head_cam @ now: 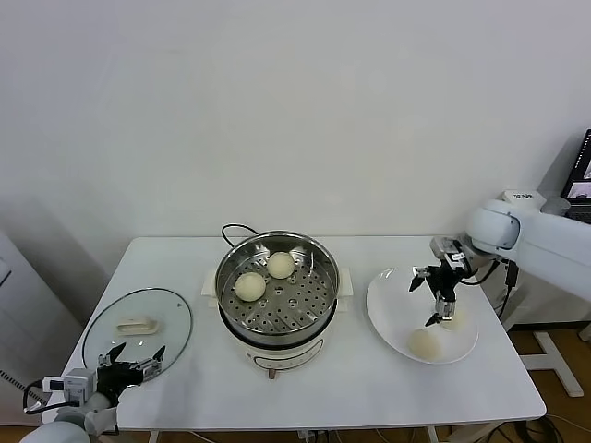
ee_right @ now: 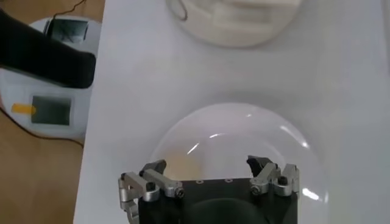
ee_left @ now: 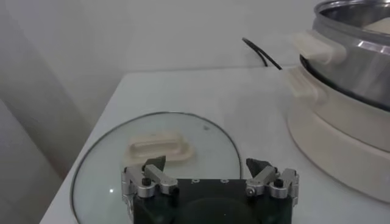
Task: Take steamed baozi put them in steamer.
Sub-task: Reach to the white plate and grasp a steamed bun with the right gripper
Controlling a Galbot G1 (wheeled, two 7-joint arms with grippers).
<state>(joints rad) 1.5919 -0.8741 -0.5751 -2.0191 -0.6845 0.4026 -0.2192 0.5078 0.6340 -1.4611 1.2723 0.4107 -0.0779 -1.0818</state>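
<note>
Spreading wide, the fingers of the right gripper (head_cam: 440, 297) hang over the flat white round plate (head_cam: 392, 314) and hold nothing. One cream-white dome-shaped baozi (head_cam: 452, 320) lies just beside the fingertips on the plate's 3 o'clock side; a second (head_cam: 423, 343) sits near the plate's 6 o'clock edge. At the plate's 9 o'clock stands the shiny round stainless-steel steamer (head_cam: 277, 286) on its white base, with two more buns (head_cam: 249, 286) (head_cam: 281, 265) on the perforated floor. At the 7 o'clock corner of the white desk (head_cam: 369, 388), the left gripper (head_cam: 135, 358), fingers also apart and empty, rests by the round glass lid (head_cam: 138, 328).
</note>
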